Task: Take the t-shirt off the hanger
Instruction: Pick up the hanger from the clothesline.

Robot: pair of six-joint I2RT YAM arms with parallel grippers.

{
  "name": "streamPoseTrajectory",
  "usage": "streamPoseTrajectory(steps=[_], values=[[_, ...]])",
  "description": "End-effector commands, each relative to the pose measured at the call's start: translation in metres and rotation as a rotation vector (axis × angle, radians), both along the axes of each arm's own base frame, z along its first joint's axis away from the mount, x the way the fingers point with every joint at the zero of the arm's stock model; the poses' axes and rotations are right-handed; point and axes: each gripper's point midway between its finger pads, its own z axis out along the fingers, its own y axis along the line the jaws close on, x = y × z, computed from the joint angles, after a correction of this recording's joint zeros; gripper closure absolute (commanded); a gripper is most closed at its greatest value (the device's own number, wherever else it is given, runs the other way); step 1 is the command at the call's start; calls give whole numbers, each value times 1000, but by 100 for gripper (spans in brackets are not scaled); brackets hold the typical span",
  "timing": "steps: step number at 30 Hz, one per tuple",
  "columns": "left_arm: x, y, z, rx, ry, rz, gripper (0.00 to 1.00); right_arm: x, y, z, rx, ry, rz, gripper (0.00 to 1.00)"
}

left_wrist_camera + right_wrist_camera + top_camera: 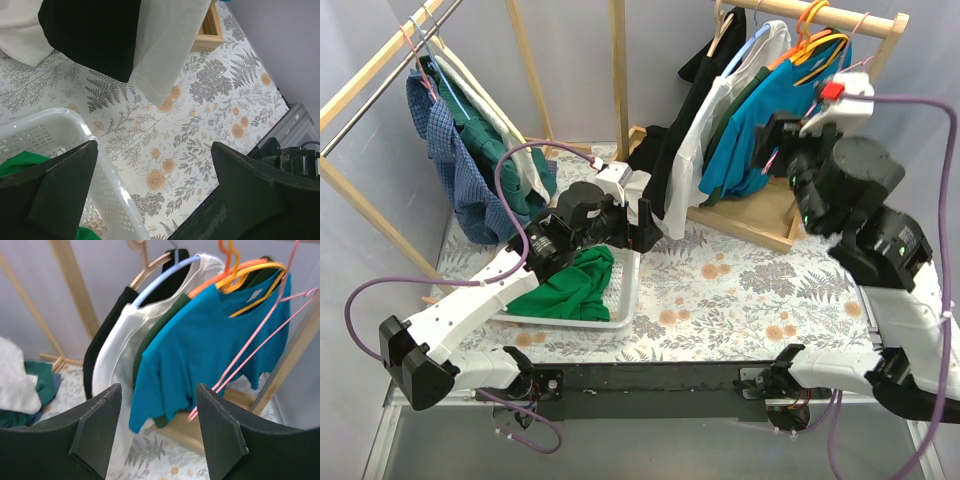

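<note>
Two claws, both spread and both empty. The left claw (642, 222) hangs low over the far right corner of the white laundry basket (620, 300), its fingers as wide as they go, touching nothing. The right claw (782, 150) is raised at the right-hand clothes rack (820, 12), fingers parted with only air between them, just in front of the teal t-shirt (760, 130) but not touching it.

The teal t-shirt hangs on a yellow hanger (825, 50) near the right end of that rack, on the far right of the floral worktop (740, 290).

The overhead view shows the crumpled green garment (575, 285) filling the basket, and a second rack on the far left with a blue checked shirt (450, 170).

The left wrist view shows the left claw (155, 185) above bare worktop (200, 125) beside the basket's rim (60, 120). A scrap of the green garment (20, 162) shows inside. The hems of a black garment (95, 35) and a white shirt (165, 40) dangle at the far side.

The right wrist view, past the right claw (160, 430), sorts the rack's hangers. The teal t-shirt (200, 350) hangs by one shoulder from the yellow hanger (255, 275). An empty pink wire hanger (250, 350) slants across its right side. The white shirt (112, 355) hangs to its left on a pale blue hanger (165, 272).
</note>
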Motion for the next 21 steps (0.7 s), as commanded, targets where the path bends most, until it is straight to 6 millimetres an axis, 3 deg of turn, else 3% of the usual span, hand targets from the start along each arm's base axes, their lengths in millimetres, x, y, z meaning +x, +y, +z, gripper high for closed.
streamPoseTrajectory(steps=[1,2,3,4,5,7,8,14,21], values=[[-4,-5,22,-50,-11,-21,2,30,-14,57,-1,-113,-8,33],[-5,-5,23,-57,-6,-21,2,56,-19,48,5,-71,-41,33],[-6,-5,24,-60,-5,-23,2,56,-23,56,19,-67,-29,33],[-6,-5,24,-62,-2,-22,2,62,-12,55,28,-53,47,32],[-7,-4,26,-65,-3,-21,2,84,-21,43,54,-6,18,31],[-9,-4,27,-72,2,-20,2,93,-16,36,92,22,100,22],[-9,-2,27,-70,2,-18,2,104,-32,30,113,41,74,18],[-15,3,34,-79,-9,-16,2,131,-35,1,207,121,171,14],[-17,8,31,-70,-5,-10,2,135,-30,5,218,90,222,16]])
